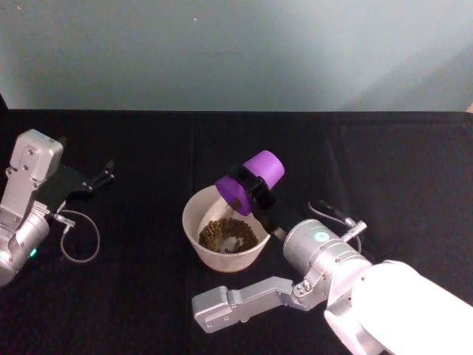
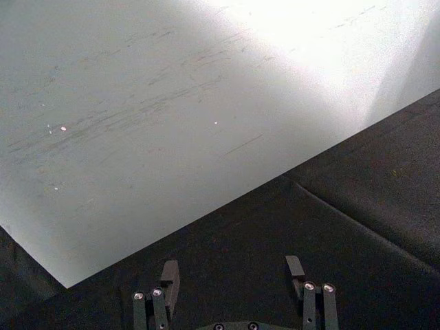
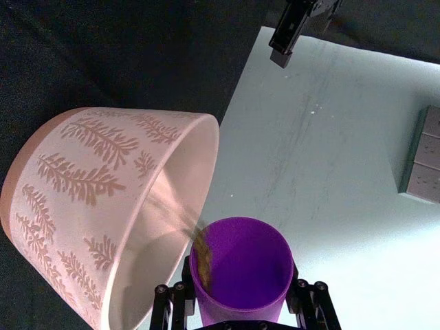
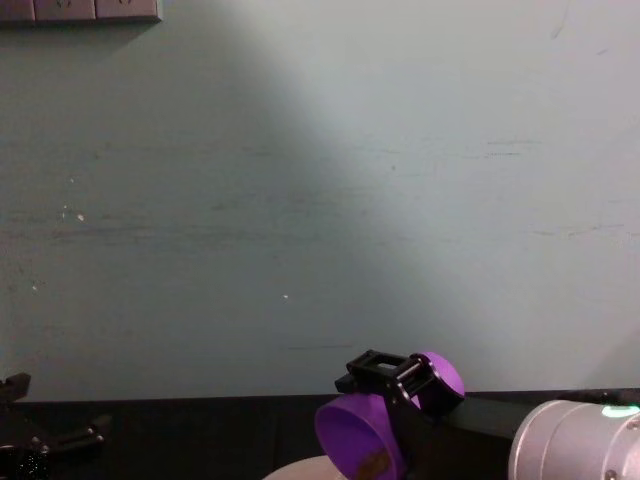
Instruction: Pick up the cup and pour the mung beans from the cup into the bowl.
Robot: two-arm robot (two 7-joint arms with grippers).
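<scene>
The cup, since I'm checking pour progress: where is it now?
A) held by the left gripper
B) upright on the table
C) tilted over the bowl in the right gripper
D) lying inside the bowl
C: the right gripper holds the cup tilted mouth-down over the bowl, which has mung beans in it.

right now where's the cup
In the head view the cup is held tipped in the right gripper, just right of centre, its mouth over the far rim of the bowl. The left gripper is parked open at far left.
</scene>
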